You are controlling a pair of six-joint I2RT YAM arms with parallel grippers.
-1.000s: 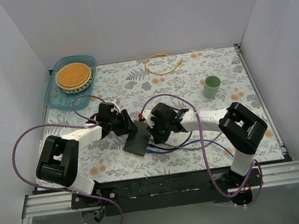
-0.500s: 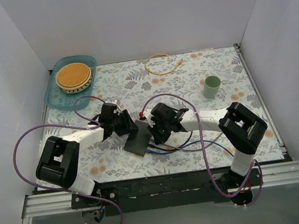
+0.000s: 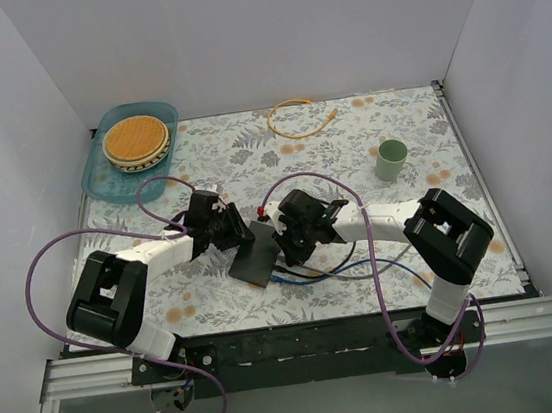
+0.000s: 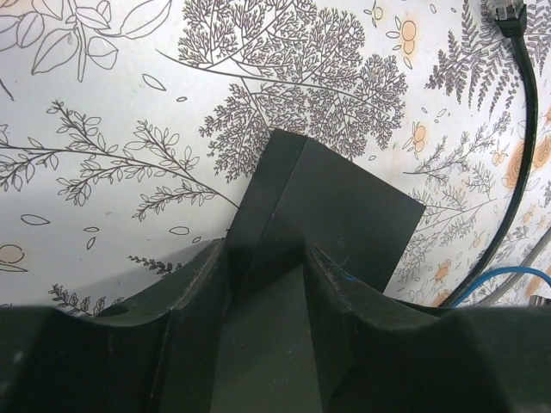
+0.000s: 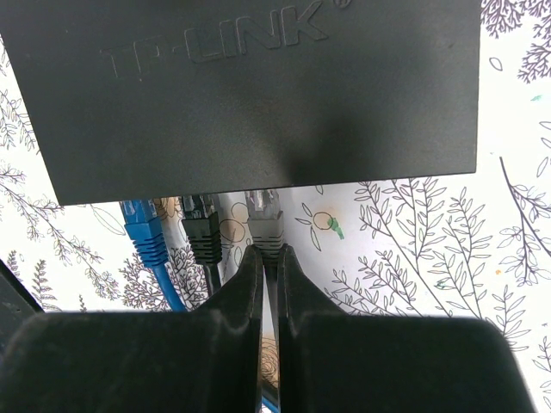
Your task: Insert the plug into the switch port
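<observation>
From above, we see the flat, matte black rectangular switch (image 3: 253, 261) tilted near the middle of the desk's near edge, between the left gripper (image 3: 237, 235) and the right gripper (image 3: 283, 246). The left wrist view shows the left jaws clamped on the switch's smooth sides. Only the right wrist view shows the embossed lettering, and the right jaws shut right by the ribbed grey plug (image 5: 264, 227) at the socket edge, beside a blue plug (image 5: 143, 234) and a black plug (image 5: 202, 232).

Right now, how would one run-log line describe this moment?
left gripper: shut on switch | right gripper: shut, right by grey plug | plug at switch edge, seating unclear
</observation>
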